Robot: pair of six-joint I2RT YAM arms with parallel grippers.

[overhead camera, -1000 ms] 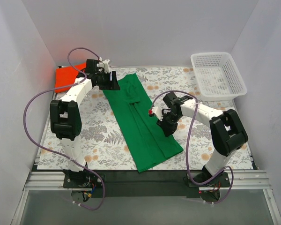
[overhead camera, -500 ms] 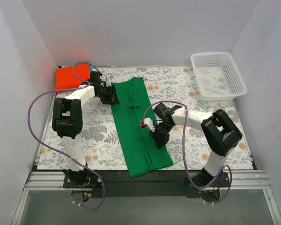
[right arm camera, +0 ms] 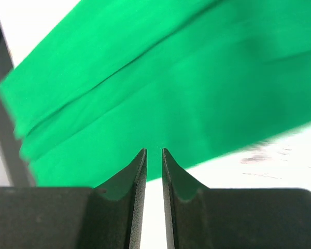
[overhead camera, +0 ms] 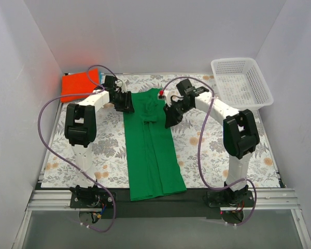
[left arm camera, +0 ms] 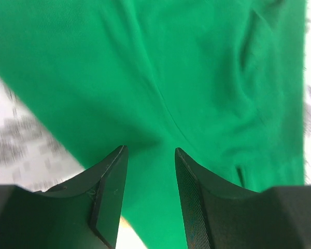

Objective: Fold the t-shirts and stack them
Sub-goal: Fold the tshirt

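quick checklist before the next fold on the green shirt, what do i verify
1. green t-shirt lying as a flat long strip: ok
2. its near end on the floral table: not ok, it overlaps the black front strip
3. left end effector open over the cloth: ok
4. right end effector pinching cloth: no, fingers almost shut
5. orange-red t-shirt apart from the green one: ok

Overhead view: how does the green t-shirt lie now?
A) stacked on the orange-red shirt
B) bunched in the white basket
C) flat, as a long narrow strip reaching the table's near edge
C: the green t-shirt lies flat as a long strip, its near end over the dark strip at the table's edge. The white basket holds no cloth, and the orange-red shirt sits apart at the far left.
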